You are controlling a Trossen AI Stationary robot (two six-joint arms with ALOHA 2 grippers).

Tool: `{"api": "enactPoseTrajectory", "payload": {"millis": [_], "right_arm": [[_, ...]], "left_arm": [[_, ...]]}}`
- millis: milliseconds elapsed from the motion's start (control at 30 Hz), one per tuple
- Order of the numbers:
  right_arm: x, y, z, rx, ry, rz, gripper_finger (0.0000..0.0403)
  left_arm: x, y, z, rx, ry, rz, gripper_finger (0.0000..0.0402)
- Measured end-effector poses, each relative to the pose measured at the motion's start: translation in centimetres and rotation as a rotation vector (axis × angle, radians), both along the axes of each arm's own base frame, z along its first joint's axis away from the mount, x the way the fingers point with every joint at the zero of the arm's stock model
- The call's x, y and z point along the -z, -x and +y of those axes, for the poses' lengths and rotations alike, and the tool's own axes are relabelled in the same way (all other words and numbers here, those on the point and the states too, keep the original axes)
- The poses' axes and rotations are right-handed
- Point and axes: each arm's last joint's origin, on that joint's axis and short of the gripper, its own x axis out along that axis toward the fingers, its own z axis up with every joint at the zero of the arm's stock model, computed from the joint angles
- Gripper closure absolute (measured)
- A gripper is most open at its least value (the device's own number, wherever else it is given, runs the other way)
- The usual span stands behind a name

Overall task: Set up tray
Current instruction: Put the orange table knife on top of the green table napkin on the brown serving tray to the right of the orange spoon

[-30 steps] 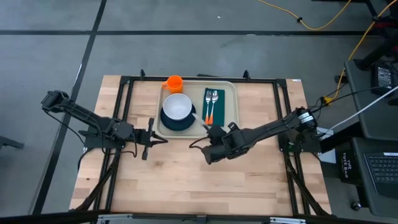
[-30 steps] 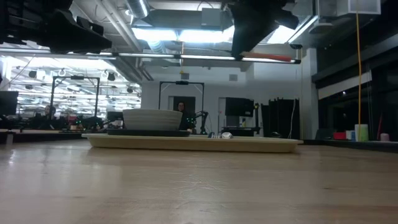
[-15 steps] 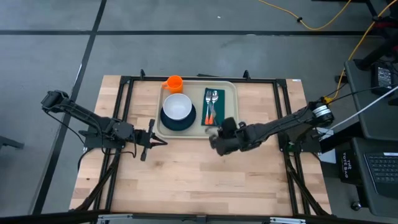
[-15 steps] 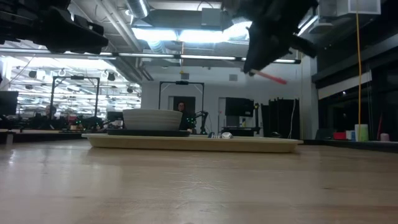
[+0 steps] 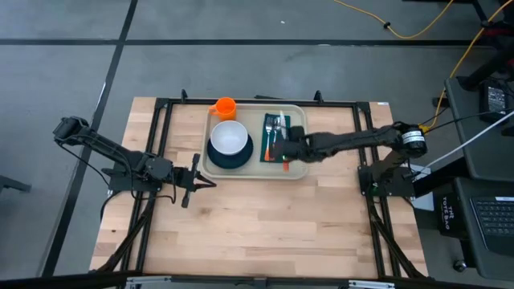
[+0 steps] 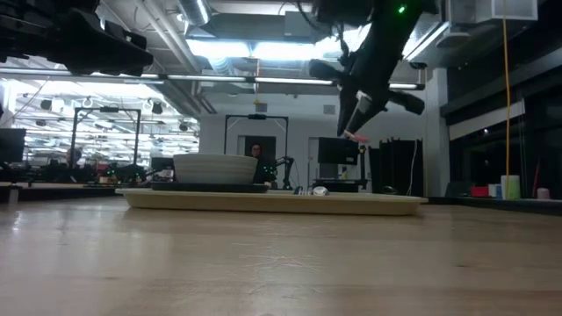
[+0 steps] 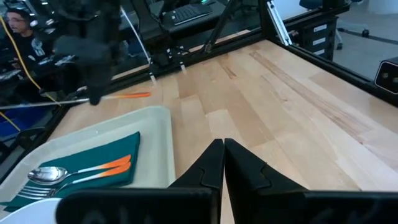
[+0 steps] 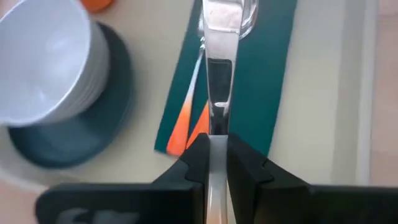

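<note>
The beige tray [image 5: 255,119] lies at the table's far middle. On it stand a white bowl [image 5: 230,137] on a dark plate [image 8: 74,143] and a green napkin [image 5: 276,128] bearing a spoon and fork with orange handles [image 7: 93,170]. An orange cup [image 5: 224,107] stands at the tray's far left corner. My right gripper [image 5: 279,151] hovers over the napkin, shut on a silver utensil with an orange handle [image 7: 133,95]. My left gripper [image 5: 197,178] waits shut over the table, left of the tray. My right gripper pinches the utensil's handle by its whitish upper end between its two fingers [image 8: 198,155], which come from above and lie across it. The orange handle end [image 6: 356,135] sticks out past the fingers. The utensil is lifted clear, high above the napkin.
Bare wood [image 5: 257,229] stretches across the near half of the table. A black frame [image 5: 161,136] runs along the table's edges. Cables lie on the floor beyond the far edge; a monitor and a person show in the room behind.
My right gripper has swung from over the bare table near the tray's near edge toward the far edge, and now stands over the napkin on the tray. It has turned about on the way, carrying the orange-handled utensil along. The left arm has kept still.
</note>
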Motion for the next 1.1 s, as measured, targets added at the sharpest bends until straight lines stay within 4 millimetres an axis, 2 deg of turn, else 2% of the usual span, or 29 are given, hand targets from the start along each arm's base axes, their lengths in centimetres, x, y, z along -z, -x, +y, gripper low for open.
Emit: {"api": "enactPoseTrajectory", "payload": {"millis": [267, 400, 533, 833, 1100], "right_arm": [[0.0, 0.5, -4.6, 0.102, -0.042, 0.001, 0.0365], [0.2, 0.6, -6.1, 0.136, -0.11, -0.025, 0.0365], [0.5, 0.4, -6.9, 0.156, -0.121, -0.044, 0.0365], [3.9, -0.6, -7.7, 0.167, -0.207, 0.03, 0.0365], [5.4, -0.6, -9.2, 0.222, -0.263, 0.042, 0.0365]], "left_arm": [[0.0, 0.0, 0.0, 0.0, 0.0, 0.0, 0.0397], [0.0, 0.0, 0.0, 0.0, 0.0, 0.0, 0.0397], [0.0, 0.0, 0.0, 0.0, 0.0, 0.0, 0.0397], [0.0, 0.0, 0.0, 0.0, 0.0, 0.0, 0.0398], [0.0, 0.0, 0.0, -0.008, 0.034, 0.003, 0.0398]]}}
